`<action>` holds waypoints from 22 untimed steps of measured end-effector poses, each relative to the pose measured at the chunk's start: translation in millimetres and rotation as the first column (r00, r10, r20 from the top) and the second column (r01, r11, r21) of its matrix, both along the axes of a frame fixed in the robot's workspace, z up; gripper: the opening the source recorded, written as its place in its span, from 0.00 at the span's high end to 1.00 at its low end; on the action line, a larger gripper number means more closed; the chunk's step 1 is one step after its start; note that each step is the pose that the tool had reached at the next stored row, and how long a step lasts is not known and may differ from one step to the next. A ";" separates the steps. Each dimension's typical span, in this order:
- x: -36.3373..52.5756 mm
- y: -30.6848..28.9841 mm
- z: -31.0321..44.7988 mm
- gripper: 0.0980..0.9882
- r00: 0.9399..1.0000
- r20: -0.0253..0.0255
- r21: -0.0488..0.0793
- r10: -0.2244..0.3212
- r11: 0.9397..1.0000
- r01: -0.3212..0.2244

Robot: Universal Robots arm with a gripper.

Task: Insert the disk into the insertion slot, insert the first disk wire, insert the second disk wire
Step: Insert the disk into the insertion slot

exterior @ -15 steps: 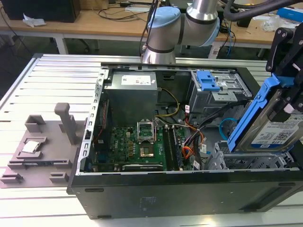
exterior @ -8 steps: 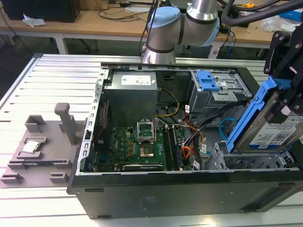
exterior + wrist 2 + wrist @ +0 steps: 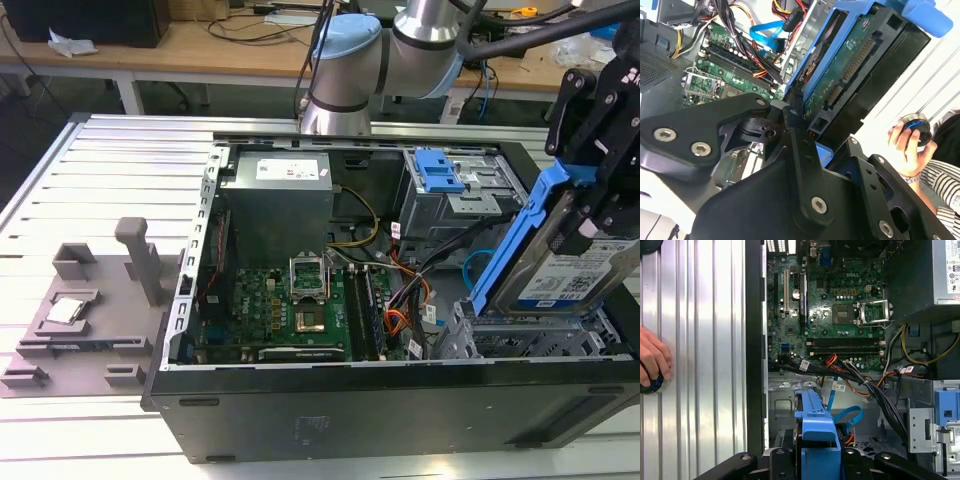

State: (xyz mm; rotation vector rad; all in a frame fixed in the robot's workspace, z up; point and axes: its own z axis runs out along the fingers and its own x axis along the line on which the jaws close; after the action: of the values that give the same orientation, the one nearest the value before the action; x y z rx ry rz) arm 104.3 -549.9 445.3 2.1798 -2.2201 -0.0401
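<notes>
- Gripper [image 3: 592,205]: black, two-fingered; jaws clamped on the disk at its raised end.
- Disk [image 3: 572,282]: silver hard drive with a white-and-blue label, in a bright blue carrier frame. It is held steeply tilted, its lower end at the top edge of the insertion slot; whether they touch cannot be told. It is not seated.
- Insertion slot [image 3: 520,338]: low silver perforated drive cage in the computer case's near corner, on the exterior view's right.
- Computer case [image 3: 350,410]: black tower lying open on the slotted aluminium table [image 3: 100,160]. It holds the motherboard [image 3: 300,305] and the power supply [image 3: 275,200].
- Blue flat cable [image 3: 847,415]: loose, beside the carrier.
- Person's hand [image 3: 905,147]: on the table outside the case, holding a round black-and-blue object [image 3: 917,127].
</notes>
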 end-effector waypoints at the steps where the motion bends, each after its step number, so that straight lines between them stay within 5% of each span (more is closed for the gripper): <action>1: 0.2 0.4 -1.1 0.70 1.000 0.000 0.000 0.000 1.000 0.000; 17: 0.9 3.3 -21.1 0.70 1.000 0.000 0.000 0.002 1.000 -0.002; 20: 1.0 3.3 -21.5 0.70 1.000 0.000 0.000 0.003 1.000 -0.003; 22: -0.7 3.3 -19.7 0.70 1.000 0.004 0.001 0.003 1.000 -0.003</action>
State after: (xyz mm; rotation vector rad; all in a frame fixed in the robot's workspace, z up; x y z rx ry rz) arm 103.6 -546.6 425.5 2.1855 -2.2195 -0.0365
